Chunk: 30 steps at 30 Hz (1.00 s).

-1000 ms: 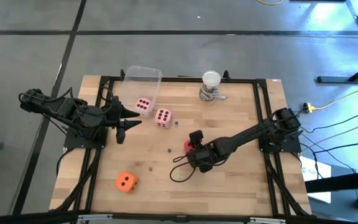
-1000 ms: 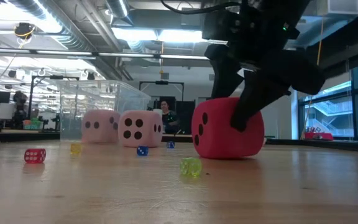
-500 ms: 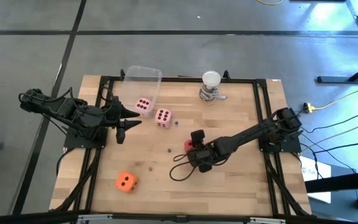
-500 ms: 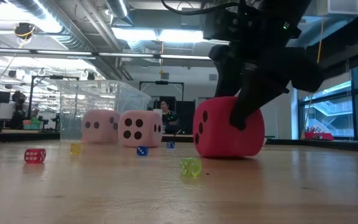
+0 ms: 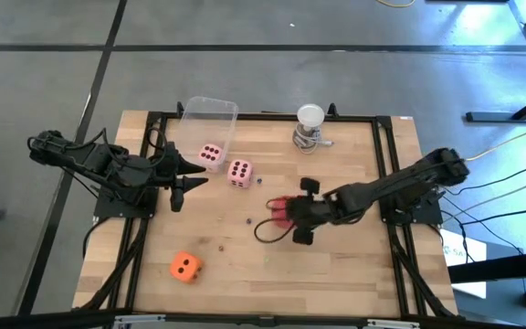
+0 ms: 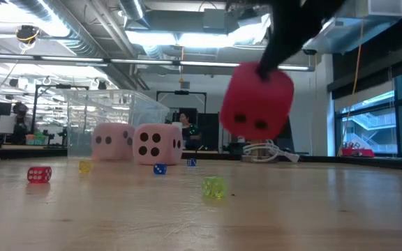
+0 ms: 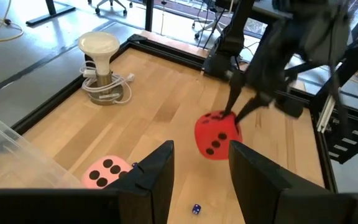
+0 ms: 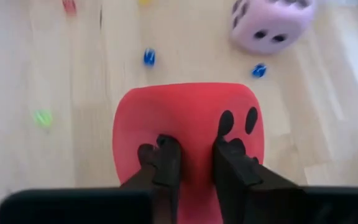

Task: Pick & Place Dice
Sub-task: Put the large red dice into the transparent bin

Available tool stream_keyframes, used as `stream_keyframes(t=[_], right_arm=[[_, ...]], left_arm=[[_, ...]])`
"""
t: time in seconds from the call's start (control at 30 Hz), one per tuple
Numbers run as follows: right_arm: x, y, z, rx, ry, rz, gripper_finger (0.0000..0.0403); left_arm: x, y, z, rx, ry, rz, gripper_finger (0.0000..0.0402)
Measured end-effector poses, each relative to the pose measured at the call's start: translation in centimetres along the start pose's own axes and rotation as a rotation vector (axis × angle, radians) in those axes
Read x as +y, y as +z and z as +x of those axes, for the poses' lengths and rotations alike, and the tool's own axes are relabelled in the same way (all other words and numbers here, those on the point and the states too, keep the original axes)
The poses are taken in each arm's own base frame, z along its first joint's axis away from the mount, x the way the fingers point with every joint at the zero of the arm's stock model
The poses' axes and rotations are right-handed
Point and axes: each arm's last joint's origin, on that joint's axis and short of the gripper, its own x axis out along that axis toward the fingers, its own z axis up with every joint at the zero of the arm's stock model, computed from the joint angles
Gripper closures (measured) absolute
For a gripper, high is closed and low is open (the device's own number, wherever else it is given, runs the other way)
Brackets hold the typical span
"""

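A red die (image 6: 257,101) hangs above the table's middle with my right gripper (image 8: 194,155) shut on it; it also shows in the high view (image 5: 278,208) and the left wrist view (image 7: 216,134). One pale pink die (image 5: 210,154) sits in the clear container (image 5: 206,117). A second pink die (image 5: 239,172) rests on the wood beside it. An orange die (image 5: 184,266) lies near the front left. My left gripper (image 7: 201,180) waits open and empty at the table's left (image 5: 179,179). My right gripper pinches the red die's upper face (image 8: 191,134) between its two fingertips (image 8: 166,152), which stand close together and dent the soft surface in. The fingers come from above, slanting down from the table's right. The die hangs tilted below them, clear of the table.
A white round-topped object on a metal base (image 5: 310,126) stands at the far edge. Several tiny coloured dice lie on the wood, among them a green one (image 6: 213,186), a red one (image 6: 39,173) and a blue one (image 6: 159,169). A dark rail (image 5: 386,164) frames the table.
My right gripper has closed in on the red die, risen and rolled. The die, which stood on the table, now hangs lifted clear and tipped.
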Motion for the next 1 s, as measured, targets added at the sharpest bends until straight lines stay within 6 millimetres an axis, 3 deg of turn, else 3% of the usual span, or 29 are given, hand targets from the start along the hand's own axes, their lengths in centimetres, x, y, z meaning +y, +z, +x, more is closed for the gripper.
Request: stream_keyframes(t=[0.07,0.23,0.43,0.6,0.83,1.0], right_arm=[[-0.6,0.4,-1.3,-0.043,0.008,0.058,0.0367],[-1.7,0.8,-3.8,-0.109,0.047,0.160,0.0381],[-1.8,0.8,-4.3,-0.093,0.120,0.230,0.0394],[-1.2,0.4,-2.5,-0.001,0.103,0.296,0.0398],[-1.2,-0.3,2.2,0.184,0.069,0.422,0.0403],[-1.9,0.5,3.5,0.163,0.109,0.506,0.0402]], left_arm=[[0.0,0.0,0.0,-0.001,0.001,0.000,0.0259],[0.0,0.0,0.0,-0.002,0.001,-0.001,0.0259],[0.0,0.0,0.0,-0.005,0.003,-0.002,0.0259],[0.0,0.0,0.0,-0.006,0.004,-0.003,0.0259],[0.0,-0.2,0.2,0.013,0.014,-0.001,0.0259],[0.0,-2.1,1.6,0.105,0.063,0.060,0.0259]])
